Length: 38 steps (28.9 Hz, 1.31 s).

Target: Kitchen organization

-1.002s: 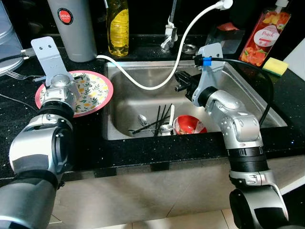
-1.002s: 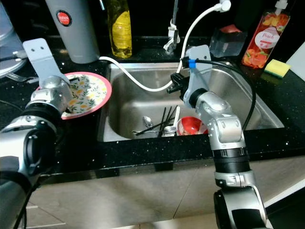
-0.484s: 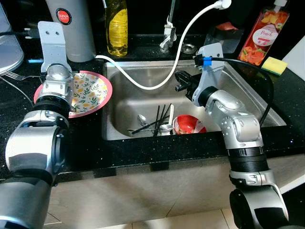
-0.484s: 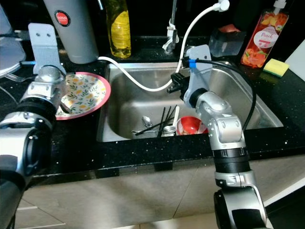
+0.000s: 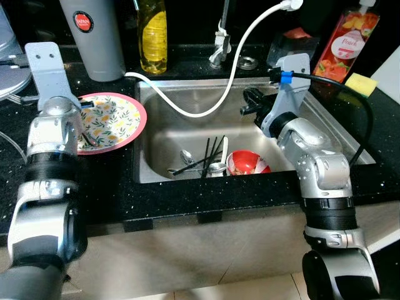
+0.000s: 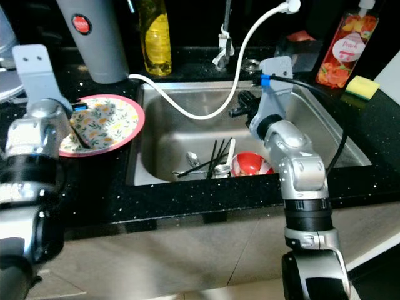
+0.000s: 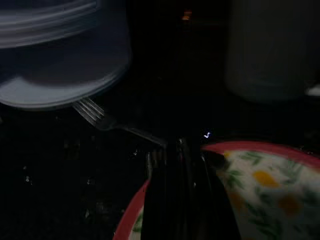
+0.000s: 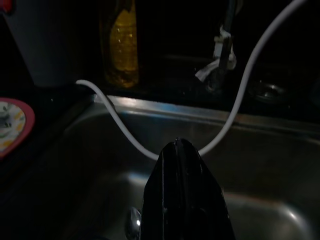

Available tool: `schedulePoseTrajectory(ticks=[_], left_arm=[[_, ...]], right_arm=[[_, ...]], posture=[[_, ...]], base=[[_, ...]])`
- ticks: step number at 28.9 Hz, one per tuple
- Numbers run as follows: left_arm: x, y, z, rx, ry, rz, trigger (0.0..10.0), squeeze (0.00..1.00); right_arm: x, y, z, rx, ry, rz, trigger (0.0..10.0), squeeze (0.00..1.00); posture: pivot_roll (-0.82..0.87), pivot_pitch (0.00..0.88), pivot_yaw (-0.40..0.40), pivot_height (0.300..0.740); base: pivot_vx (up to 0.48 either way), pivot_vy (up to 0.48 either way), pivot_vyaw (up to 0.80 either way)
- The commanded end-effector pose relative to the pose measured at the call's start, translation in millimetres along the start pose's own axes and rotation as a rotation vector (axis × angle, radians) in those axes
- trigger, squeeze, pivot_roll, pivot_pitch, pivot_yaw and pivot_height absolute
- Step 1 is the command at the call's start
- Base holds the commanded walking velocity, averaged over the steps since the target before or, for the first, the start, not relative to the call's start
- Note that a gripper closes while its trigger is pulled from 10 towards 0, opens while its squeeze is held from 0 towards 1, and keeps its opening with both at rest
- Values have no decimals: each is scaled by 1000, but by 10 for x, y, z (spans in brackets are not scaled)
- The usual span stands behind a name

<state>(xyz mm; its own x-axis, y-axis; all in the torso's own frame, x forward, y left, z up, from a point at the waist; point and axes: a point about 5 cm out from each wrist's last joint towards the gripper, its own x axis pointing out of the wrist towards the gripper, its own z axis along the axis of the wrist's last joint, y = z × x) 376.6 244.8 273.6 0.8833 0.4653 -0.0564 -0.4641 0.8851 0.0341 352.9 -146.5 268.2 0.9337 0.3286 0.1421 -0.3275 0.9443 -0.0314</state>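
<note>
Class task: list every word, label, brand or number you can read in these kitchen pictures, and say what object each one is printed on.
"Peach": on the label of the red soap bottle at the counter's back right.
Red round badge on the grey flask: white lettering, too small to read.
Yellow dish-soap bottle: no readable label.
Floral plate, yellow sponge: no text.
Wrist views: too dark, nothing legible.

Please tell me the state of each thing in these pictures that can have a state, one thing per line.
left gripper: fingers together, tips over the plate's rim.
right gripper: shut, empty, above the sink.
floral plate: upright on the counter, a dark utensil lying on it.
sink: holds cutlery and a bowl.
red bowl: upright in the sink.
white hose: hanging into the sink.
fork: flat on the counter.
</note>
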Motion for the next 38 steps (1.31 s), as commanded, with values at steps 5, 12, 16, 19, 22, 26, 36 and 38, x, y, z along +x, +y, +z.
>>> schedulePoseTrajectory(ticks=[5, 12, 16, 19, 22, 26, 36, 38], left_arm=[[-213, -85, 85, -19, -136, -115, 10000, 0], [-575, -215, 168, 69, -393, -330, 10000, 0], [-719, -281, 145, 100, -456, -402, 10000, 0], [-835, -359, 80, 99, -484, -491, 10000, 0], [-927, -416, 7, 63, -474, -596, 10000, 0], [-1022, -474, -128, 89, -438, -693, 10000, 0], [-921, -368, -462, 132, -282, -557, 10000, 0], [-838, -317, -490, 163, -256, -464, 10000, 0]], right_arm=[[-56, -19, 119, -17, -83, -69, 10000, 0], [-128, -47, 129, -20, -132, -145, 10000, 0], [-148, -45, 107, -26, -144, -172, 10000, 0], [-175, -51, 87, -45, -160, -212, 10000, 0], [-222, -90, 38, -84, -153, -281, 10000, 0], [-340, -118, -111, -99, -120, -341, 10000, 0], [-443, -20, -298, -53, -87, -337, 10000, 0], [-441, -13, -301, -51, -91, -338, 10000, 0]], posture=[[91, 44, 0, 740], [84, 26, -6, 740], [82, 20, -7, 740], [80, 10, -11, 740], [75, 6, -15, 740], [71, 6, -14, 740], [57, 9, -7, 740], [58, 6, -7, 740]], base=[[0, 0, 0], [0, 0, 0], [0, 0, 0], [0, 0, 0], [0, 0, 0], [0, 0, 0], [0, 0, 0], [0, 0, 0]])
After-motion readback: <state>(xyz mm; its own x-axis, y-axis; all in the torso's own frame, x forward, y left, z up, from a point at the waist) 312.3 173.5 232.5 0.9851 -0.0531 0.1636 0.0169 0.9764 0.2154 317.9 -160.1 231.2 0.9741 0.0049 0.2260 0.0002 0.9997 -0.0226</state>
